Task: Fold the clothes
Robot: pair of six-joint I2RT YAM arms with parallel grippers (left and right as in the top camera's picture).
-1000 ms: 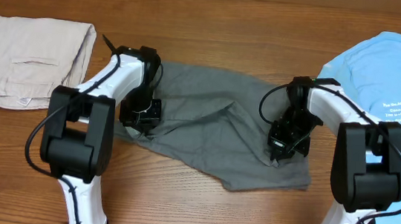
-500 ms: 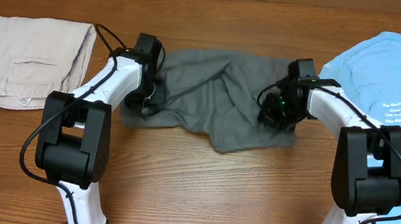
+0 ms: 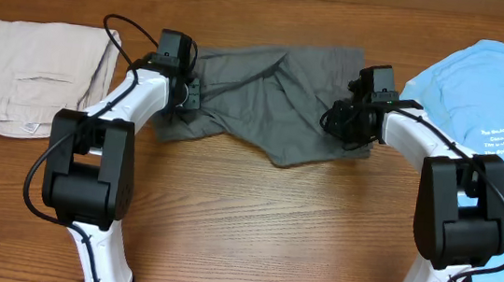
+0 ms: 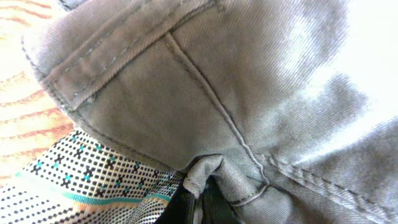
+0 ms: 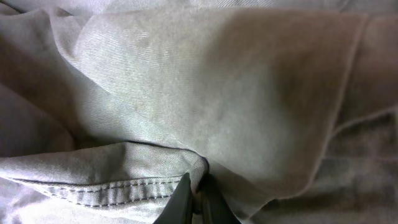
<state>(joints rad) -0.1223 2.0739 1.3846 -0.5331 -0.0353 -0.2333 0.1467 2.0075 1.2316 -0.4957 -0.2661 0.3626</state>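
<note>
Grey woven shorts nipped at both ends — left pincer and right pincer shut on cloth. Mid-fold, seemingly; next, lay held edge square, release.

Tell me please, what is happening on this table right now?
Two robot arms are folding the dark grey shorts. The left hand is shut on fabric at one end, the right hand on fabric at the other, with the shorts rumpled between them. Folded beige shorts lie beyond the left arm, a light blue T-shirt beyond the right.
</note>
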